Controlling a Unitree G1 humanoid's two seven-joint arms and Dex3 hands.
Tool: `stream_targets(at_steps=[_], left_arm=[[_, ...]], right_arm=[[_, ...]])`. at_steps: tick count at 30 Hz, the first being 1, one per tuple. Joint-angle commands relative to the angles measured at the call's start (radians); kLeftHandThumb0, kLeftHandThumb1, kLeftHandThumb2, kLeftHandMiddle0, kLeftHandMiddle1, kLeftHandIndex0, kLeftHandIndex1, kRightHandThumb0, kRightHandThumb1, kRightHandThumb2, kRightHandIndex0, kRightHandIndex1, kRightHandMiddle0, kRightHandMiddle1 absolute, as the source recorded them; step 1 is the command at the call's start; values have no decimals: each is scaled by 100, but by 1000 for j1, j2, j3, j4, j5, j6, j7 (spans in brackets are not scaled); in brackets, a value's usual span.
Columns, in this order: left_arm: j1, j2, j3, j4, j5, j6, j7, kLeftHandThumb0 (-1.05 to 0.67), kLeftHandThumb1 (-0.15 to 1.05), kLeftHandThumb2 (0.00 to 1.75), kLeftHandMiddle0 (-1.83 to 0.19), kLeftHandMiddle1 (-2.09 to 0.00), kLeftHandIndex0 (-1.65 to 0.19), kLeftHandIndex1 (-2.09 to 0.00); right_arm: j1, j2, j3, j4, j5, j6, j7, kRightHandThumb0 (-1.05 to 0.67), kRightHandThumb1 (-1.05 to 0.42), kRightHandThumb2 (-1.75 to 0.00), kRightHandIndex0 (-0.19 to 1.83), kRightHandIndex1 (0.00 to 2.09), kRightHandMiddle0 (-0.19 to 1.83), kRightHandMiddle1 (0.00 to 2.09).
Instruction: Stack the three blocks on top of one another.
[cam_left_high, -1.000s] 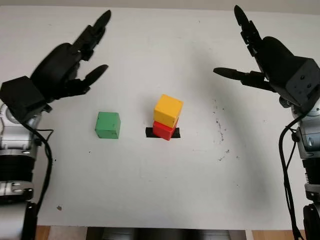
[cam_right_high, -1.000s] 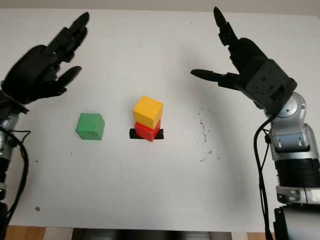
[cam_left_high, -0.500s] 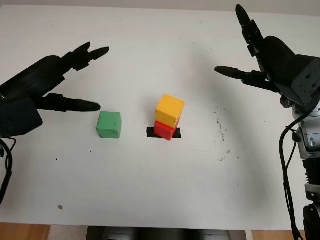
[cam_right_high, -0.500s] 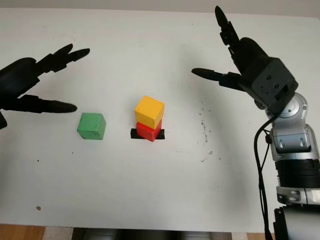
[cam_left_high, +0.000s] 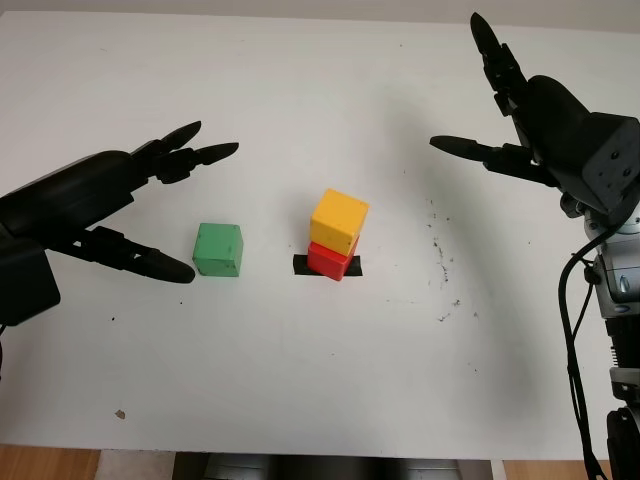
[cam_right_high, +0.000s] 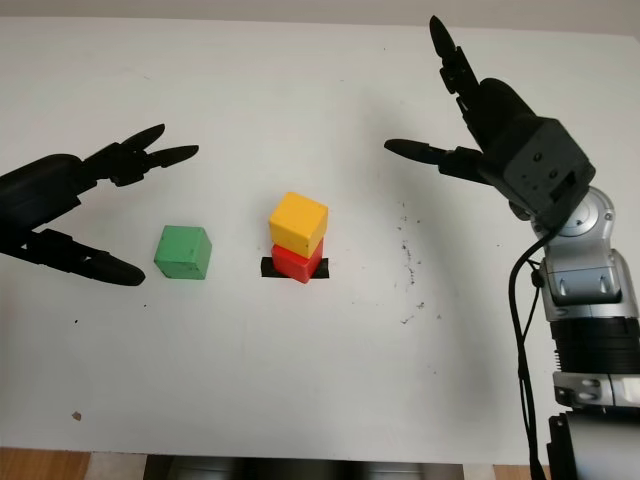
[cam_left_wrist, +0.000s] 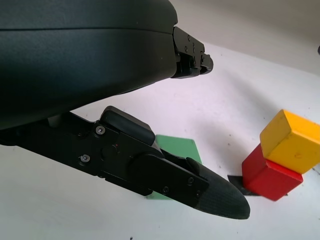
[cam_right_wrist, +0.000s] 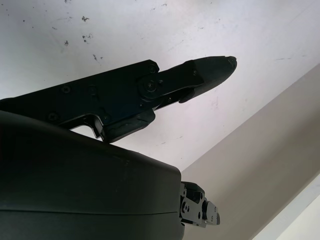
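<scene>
the left robot hand (cam_left_high: 120, 205) hovers open just left of the green block (cam_left_high: 218, 249) on the white table (cam_left_high: 300, 380), holding nothing. the yellow block (cam_left_high: 338, 222) sits tilted atop the red block (cam_left_high: 329, 260) on black tape (cam_left_high: 300, 265). the right robot hand (cam_left_high: 530, 120) is open at far right.

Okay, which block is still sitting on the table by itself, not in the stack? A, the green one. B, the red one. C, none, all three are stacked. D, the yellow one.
A: the green block sits alone on the table beside the open left hand, while the yellow block is on the red block.
</scene>
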Motion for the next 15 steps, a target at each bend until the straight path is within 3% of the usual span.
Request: stream_targets(at_steps=[1, 6, 15], left_arm=[[20, 18, 10, -19, 9, -9, 9, -96, 100, 6, 19, -3, -12, -5], [45, 14, 6, -39, 89, -19, 62, -98, 103, 7, 19, -3, -11, -5], [113, -21, -8, -137, 366, 30, 289, -94, 104, 6, 17, -5, -18, -7]], right_arm=[[-4, -7, -13, -5, 6, -2, -1, -69, -105, -9, -19, 0, -19, 0], [0, -16, -12, -18, 0, 6, 3, -69, -105, -11, -19, 0, -19, 0], [3, -21, -10, -28, -12, 12, 1, -70, -105, -11, -19, 0, -19, 0]])
